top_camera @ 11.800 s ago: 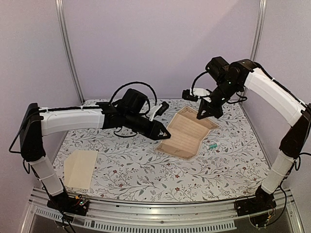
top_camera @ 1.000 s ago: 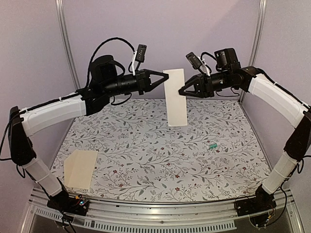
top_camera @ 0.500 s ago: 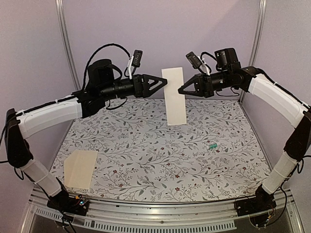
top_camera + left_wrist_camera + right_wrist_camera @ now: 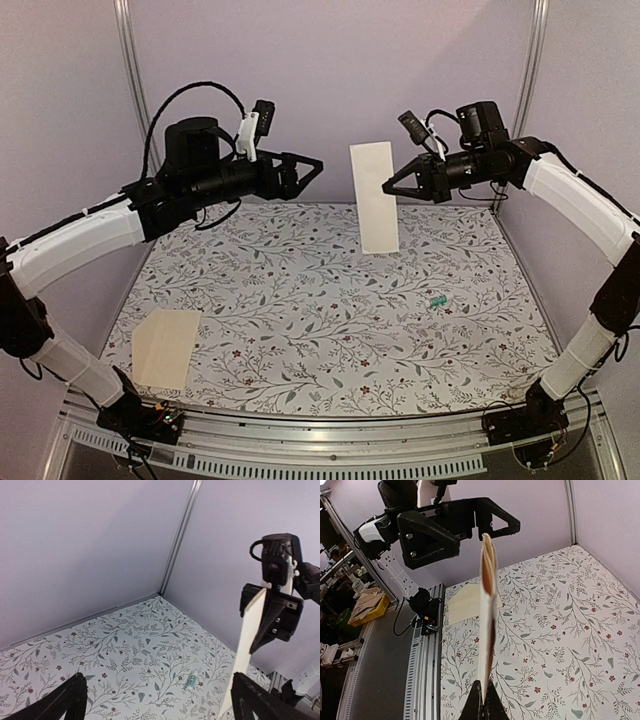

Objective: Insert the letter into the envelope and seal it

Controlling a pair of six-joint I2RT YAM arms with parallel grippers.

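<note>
Since the frame half a second back, the left gripper (image 4: pixel 308 178) has drawn away to the left and no longer touches the sheet, while the right arm has carried the letter (image 4: pixel 374 197) a little to the right.

We find the left jaws spread wide with nothing between them; the left wrist view shows both fingers well apart. The right gripper (image 4: pixel 388 189) is closed on one long edge of the letter and alone bears it. The letter, which lay unfolded on the table (image 4: pixel 300 300) some seconds ago, now hangs upright as a narrow folded strip, high above the far part of the table.

The envelope (image 4: pixel 167 345) lies flat at the near left corner, well apart from both grippers. We cannot tell whether its flap is open.

Our assessment: folding appears complete. Still to do are bringing letter and envelope together, inserting the letter and sealing the flap. A small green object (image 4: pixel 437 300) lies on the table right of centre.
</note>
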